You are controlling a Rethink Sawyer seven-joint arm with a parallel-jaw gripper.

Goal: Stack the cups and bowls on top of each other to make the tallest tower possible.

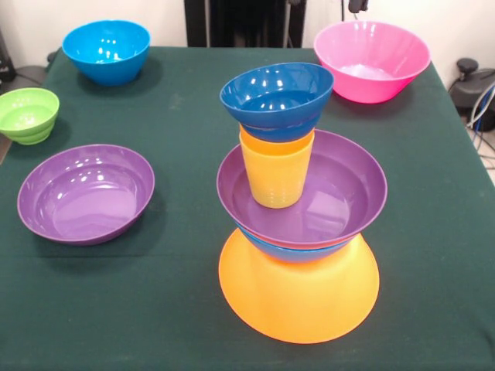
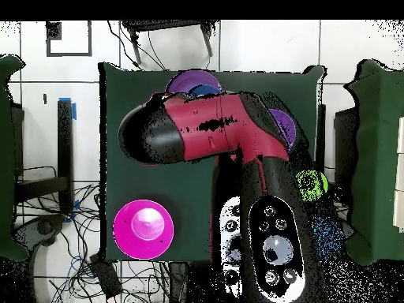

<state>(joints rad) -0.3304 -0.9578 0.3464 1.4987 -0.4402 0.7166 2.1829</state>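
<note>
Tower (image 1: 299, 232) stands farthest from me on the table: upturned yellow-orange bowl (image 1: 298, 297), bright blue, purple, a cup (image 1: 276, 174), dark blue bowl (image 1: 276, 97) on top. I'd centre anything added gently. Nearer me, pink bowl (image 1: 371, 58) waits. I see no gripper, only the arm (image 2: 213, 134) overhead.

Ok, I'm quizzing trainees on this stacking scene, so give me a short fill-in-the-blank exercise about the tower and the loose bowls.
1. The tower's base is an upside-down ____ bowl.
2. The yellow cup stands inside a ____ bowl.
3. On top of the yellow cup sits a dark ____ bowl.
4. The small bowl standing apart at the table's edge is ____.

Missing words: orange; purple; blue; green
</note>
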